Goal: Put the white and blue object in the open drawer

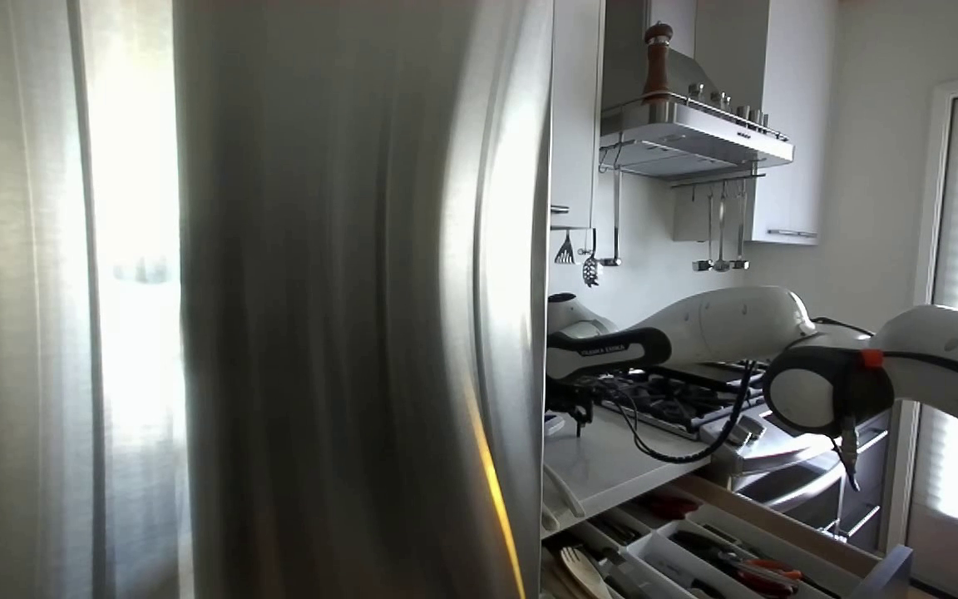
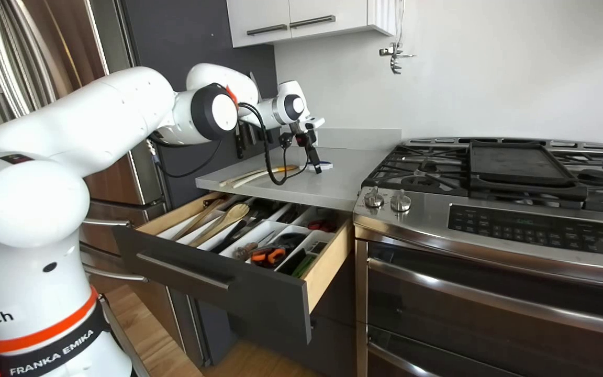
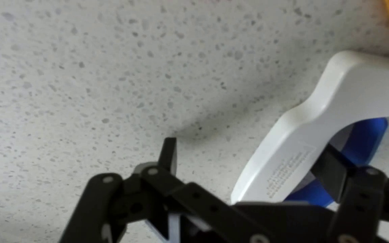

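The black two-fingered hand (image 3: 250, 160) is spread, its fingers apart on the two sides of the white bar of the curved white and blue object (image 3: 322, 125). This object rests on the grey, speckled, stone-like surface (image 3: 113, 84). One finger appears to reach into the opening between white and blue, probably because the bar offers a good place to pinch. The dark-fronted wooden drawer (image 2: 327, 264) is pulled out, presumably to receive the object.
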Controlling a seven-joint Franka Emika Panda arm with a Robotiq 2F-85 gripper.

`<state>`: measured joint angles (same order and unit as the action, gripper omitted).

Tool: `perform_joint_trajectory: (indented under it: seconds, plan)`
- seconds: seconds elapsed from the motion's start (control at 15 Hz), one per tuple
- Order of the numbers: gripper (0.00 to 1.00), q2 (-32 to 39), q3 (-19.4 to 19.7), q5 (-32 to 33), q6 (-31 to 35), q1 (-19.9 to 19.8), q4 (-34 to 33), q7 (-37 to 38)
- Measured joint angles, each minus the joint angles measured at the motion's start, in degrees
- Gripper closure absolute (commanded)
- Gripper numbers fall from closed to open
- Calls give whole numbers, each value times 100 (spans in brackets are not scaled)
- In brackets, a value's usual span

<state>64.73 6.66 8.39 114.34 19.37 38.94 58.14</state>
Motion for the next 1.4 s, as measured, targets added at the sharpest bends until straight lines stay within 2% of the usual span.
perform_joint_trajectory:
  seconds: [0.33,0.4,0.53,0.6,0.73,0.8,0.93,1.0,1.13,1.2,1.33,1.4]
  plan:
    - [0,-22,67,0,-271,-53,-17,-18]
    - [4,-32,83,0,-297,-77,-17,-16]
    - [26,-56,121,0,-317,-137,-17,-14]
    - [29,-67,128,-1,-318,-172,-17,-11]
    - [44,-74,130,-10,-318,-225,-17,-9]
    - [42,-73,129,-16,-318,-238,-15,-8]
    - [51,-76,121,-33,-317,-238,-17,10]
    - [47,-79,111,-39,-318,-232,-25,26]
    - [57,-79,103,-39,-318,-226,-28,46]
    - [78,-79,99,-39,-318,-226,-30,54]
    - [83,-79,84,-45,-321,-221,-46,83]
    - [89,-79,83,-45,-324,-219,-48,101]
